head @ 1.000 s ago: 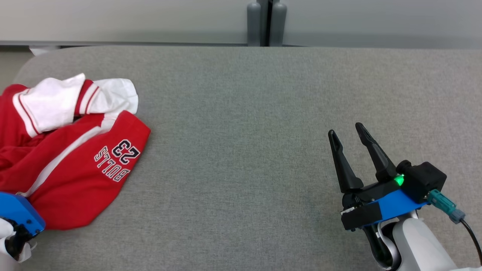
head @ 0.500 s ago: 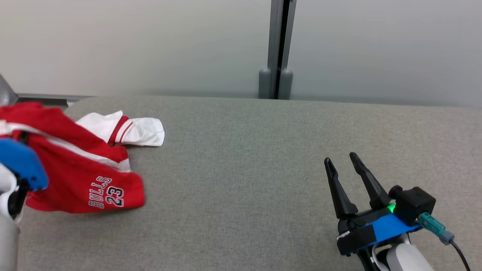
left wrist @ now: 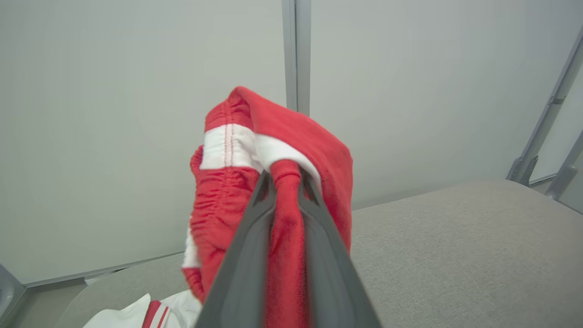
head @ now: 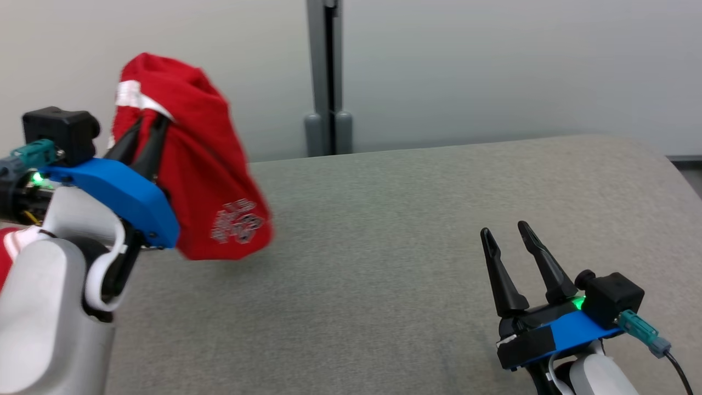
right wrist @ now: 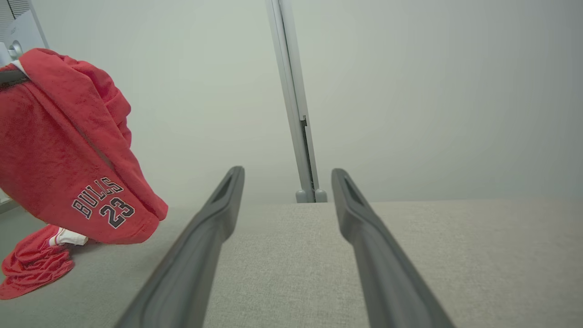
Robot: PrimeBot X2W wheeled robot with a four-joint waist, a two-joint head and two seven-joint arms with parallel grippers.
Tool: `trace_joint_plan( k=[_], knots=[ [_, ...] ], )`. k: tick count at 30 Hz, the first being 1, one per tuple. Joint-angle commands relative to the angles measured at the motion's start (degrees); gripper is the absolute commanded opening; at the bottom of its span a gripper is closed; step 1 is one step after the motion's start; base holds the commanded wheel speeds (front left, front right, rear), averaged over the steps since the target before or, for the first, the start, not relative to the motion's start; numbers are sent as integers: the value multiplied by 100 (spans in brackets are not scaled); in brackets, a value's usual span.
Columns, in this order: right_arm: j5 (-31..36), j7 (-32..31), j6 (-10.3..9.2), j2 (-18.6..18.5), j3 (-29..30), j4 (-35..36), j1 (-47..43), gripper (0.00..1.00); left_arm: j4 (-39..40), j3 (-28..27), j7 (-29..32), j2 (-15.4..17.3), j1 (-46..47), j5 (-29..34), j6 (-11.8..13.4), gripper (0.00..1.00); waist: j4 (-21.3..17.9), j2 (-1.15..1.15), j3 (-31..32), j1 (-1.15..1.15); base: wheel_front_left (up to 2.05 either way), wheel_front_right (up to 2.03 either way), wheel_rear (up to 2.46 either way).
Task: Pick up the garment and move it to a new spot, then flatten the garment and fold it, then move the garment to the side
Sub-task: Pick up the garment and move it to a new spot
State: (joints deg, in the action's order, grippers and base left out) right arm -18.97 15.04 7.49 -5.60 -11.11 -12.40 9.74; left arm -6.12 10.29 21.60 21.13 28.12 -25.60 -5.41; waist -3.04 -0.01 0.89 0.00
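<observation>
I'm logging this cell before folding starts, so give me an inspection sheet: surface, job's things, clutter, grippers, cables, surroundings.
Surface: grey cloth-covered table with rounded corners.
Job's things: red garment printed BULLS 23, raised and hanging bunched from the left gripper.
Clutter: red and white cloth on the table below it; cannot tell whether it is a separate piece.
Grippers: left gripper shut on the garment; right gripper open, holding nothing, low over the table.
Cables: green plug and black cable at the right wrist.
Surroundings: pale wall panels, grey post.
</observation>
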Motion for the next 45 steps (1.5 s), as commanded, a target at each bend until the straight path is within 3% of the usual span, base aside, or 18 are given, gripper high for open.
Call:
trace_joint_plan(
  k=[1, 4, 8, 12, 17, 18, 19, 20, 25, 30, 39, 45],
  knots=[
    [14, 19, 1, -39, 14, 22, -22, 100, 108, 14, -5, -43, -62, -6, 31, 0, -138, 1, 70, 0, 0, 0, 0],
    [-12, 20, 1, -73, 27, 36, 33, 100, 506, 100, -244, -406, -280, -99, 180, 0, -445, 1, 16, 0, 0, 0, 0],
    [-36, 21, 1, -86, 12, 43, 100, 100, 349, 223, -763, -863, -650, -199, 273, 0, -714, 1, -63, 0, 0, 0, 0],
    [-64, 20, 1, -109, -4, 41, 114, 100, -409, 475, -1313, -1302, -1091, -242, 224, 0, -883, 1, -135, 0, 0, 0, 0],
    [-71, 20, 1, -130, -56, 11, 140, 100, -1932, 867, -1888, -1508, -1329, -25, 122, 0, -918, 1, -191, 0, 0, 0, 0],
    [-72, 20, 1, -133, -69, 4, 149, 100, -2228, 910, -2009, -1526, -1312, 23, 147, 15, -905, 1, -193, 0, 0, 0, 0],
    [-72, 20, 1, -137, -76, 0, 157, 100, -2504, 956, -2117, -1542, -1272, 84, 163, 45, -885, 1, -192, 0, 0, 0, 0],
    [-74, 20, 1, -138, -95, -2, 159, 100, -2750, 976, -2224, -1553, -1208, 114, 171, 100, -858, 1, -190, 0, 0, 0, 0],
    [-92, 20, 1, -168, -87, -17, 81, 100, -3480, 947, -2669, -1631, -983, 17, 83, 100, -628, 1, -168, 0, 0, 0, 0],
    [-90, 20, 1, -146, -11, 8, -5, 100, -3554, 772, -3128, -1543, -809, -78, 74, 100, -354, 1, -130, 0, 0, 0, 0],
    [-59, 20, 1, -121, 126, 58, -170, 100, -2595, 385, -3547, -1087, -1285, -137, 291, 100, -13, 1, -30, 0, 0, 0, 0],
    [-101, 20, 1, -175, 154, 12, -285, 100, -1853, 144, -3666, -969, -1970, 25, 603, 100, 47, 1, 20, 0, 0, 0, 0]
  ],
)
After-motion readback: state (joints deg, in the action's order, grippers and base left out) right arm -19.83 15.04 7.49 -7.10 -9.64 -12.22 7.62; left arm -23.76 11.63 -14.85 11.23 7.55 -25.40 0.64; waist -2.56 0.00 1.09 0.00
